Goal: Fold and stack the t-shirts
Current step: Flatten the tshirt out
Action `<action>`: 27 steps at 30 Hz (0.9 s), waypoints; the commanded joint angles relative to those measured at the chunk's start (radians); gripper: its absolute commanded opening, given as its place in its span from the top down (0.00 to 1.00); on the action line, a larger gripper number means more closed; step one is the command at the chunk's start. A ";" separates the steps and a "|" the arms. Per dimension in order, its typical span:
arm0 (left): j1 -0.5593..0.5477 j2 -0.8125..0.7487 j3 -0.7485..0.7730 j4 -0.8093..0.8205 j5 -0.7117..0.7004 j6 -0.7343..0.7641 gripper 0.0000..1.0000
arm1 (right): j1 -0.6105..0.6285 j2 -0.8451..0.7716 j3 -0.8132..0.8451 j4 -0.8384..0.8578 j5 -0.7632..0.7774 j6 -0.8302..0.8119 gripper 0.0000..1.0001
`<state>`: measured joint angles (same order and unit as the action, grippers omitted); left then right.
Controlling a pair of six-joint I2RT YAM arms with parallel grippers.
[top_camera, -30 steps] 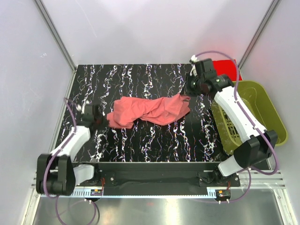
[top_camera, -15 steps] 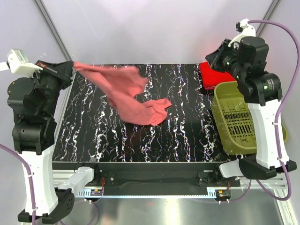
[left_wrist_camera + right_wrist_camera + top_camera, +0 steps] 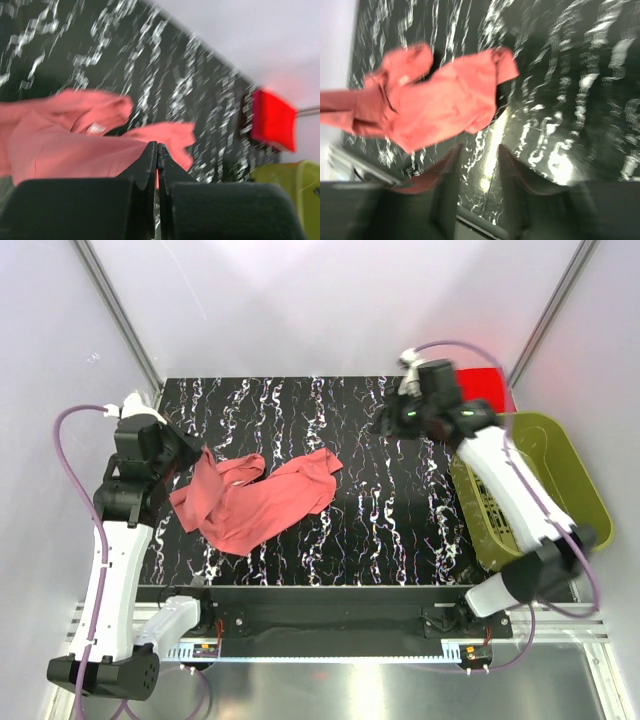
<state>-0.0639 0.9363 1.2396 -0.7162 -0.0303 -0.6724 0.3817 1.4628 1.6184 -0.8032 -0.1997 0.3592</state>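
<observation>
Half a second back the left arm was reared high with the salmon-pink t-shirt [image 3: 255, 508] swinging in the air; now both arms have come down and most of the cloth lies on the tabletop [image 3: 400, 530].

The left claw [image 3: 157, 150] is pressed tight together, tip to tip, with a thin sliver of pink showing in the seam between its fingers [image 3: 142, 167] — it pinches the shirt's left edge. From overhead the cloth rises to that claw at the tabletop's left side. The left arm stands up from its base at the near left corner, bends at the elbow and tilts the wrist down and to the right toward the shirt.

The right claw [image 3: 477, 167] is spread, its two blurred fingers [image 3: 447, 175] apart with only the dark marbled tabletop between them; it holds nothing and touches nothing. The right arm reaches long from its base at the near right corner, passing over the olive-green basket [image 3: 575, 475], wrist out over the far right part of the tabletop and pointed left.

The salmon-pink shirt is left of centre — rumpled, partly opened out, one lobe stretching right toward the middle, its left end gathered and lifted. The red box [image 3: 487, 385] sits at the far right corner, just behind the right wrist and beyond the basket, well apart from the pink shirt.
</observation>
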 commanded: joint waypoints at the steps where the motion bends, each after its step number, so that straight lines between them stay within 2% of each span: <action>1: 0.010 -0.040 -0.009 0.063 0.004 0.034 1.00 | 0.091 0.109 -0.005 0.139 -0.059 -0.042 0.53; 5: 0.016 -0.056 -0.008 0.041 -0.010 0.068 1.00 | 0.103 0.314 0.021 0.232 -0.124 -0.060 0.49; 9: 0.021 -0.059 -0.005 0.014 -0.042 0.102 1.00 | 0.126 0.481 0.116 0.179 -0.127 -0.055 0.48; 12: 0.026 -0.047 -0.003 0.015 -0.037 0.106 1.00 | 0.158 0.495 0.057 0.223 -0.106 -0.049 0.45; 16: 0.027 -0.019 0.012 0.035 -0.020 0.105 1.00 | 0.175 0.465 -0.130 0.326 -0.121 0.003 0.42; 19: 0.027 -0.002 0.027 0.043 -0.002 0.103 1.00 | 0.189 0.479 -0.182 0.378 -0.115 0.020 0.41; 27: 0.027 0.005 0.041 0.069 0.024 0.086 1.00 | 0.192 0.573 -0.157 0.476 -0.156 0.044 0.45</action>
<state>-0.0425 0.9386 1.2274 -0.7124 -0.0299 -0.5915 0.5694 2.0079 1.4200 -0.4248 -0.3237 0.3847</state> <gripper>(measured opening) 0.008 0.569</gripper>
